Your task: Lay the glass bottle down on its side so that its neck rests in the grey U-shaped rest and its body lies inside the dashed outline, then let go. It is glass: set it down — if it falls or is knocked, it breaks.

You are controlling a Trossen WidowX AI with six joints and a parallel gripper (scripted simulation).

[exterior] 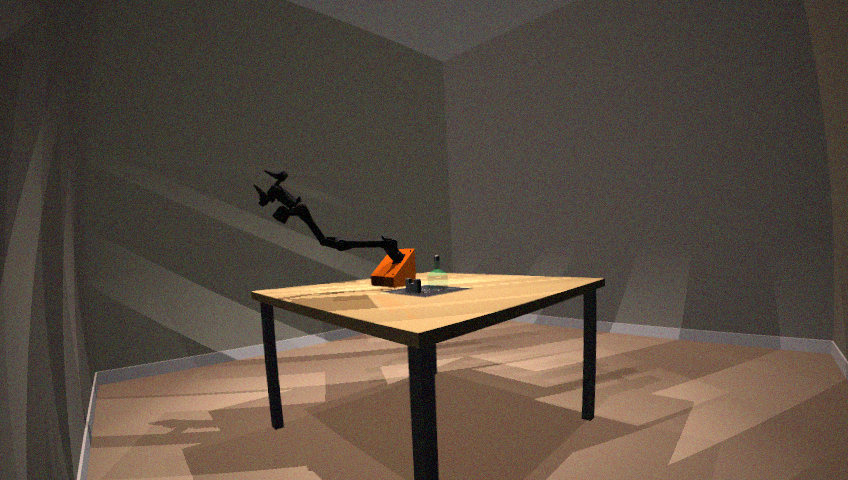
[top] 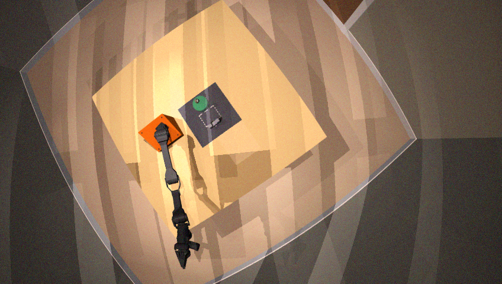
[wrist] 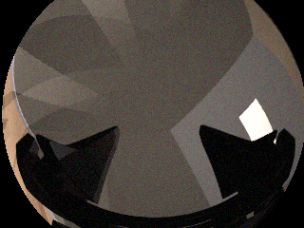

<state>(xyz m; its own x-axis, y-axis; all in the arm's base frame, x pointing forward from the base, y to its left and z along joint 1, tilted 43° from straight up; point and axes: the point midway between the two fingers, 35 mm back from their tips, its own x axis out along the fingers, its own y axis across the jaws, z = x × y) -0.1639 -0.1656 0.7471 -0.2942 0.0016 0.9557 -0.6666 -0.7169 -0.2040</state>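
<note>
The bottle [top: 200, 103] [exterior: 437, 276] stood upright beside the dashed outline [top: 200, 120], seemingly for safe grasping, while the gripper [top: 182, 262] [exterior: 266, 181] [wrist: 160, 131], spread nearly fully and holding nothing, pointed away.

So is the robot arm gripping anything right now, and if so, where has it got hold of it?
Nothing is held: the black gripper is open, and the green glass bottle stands upright away from it.
</note>
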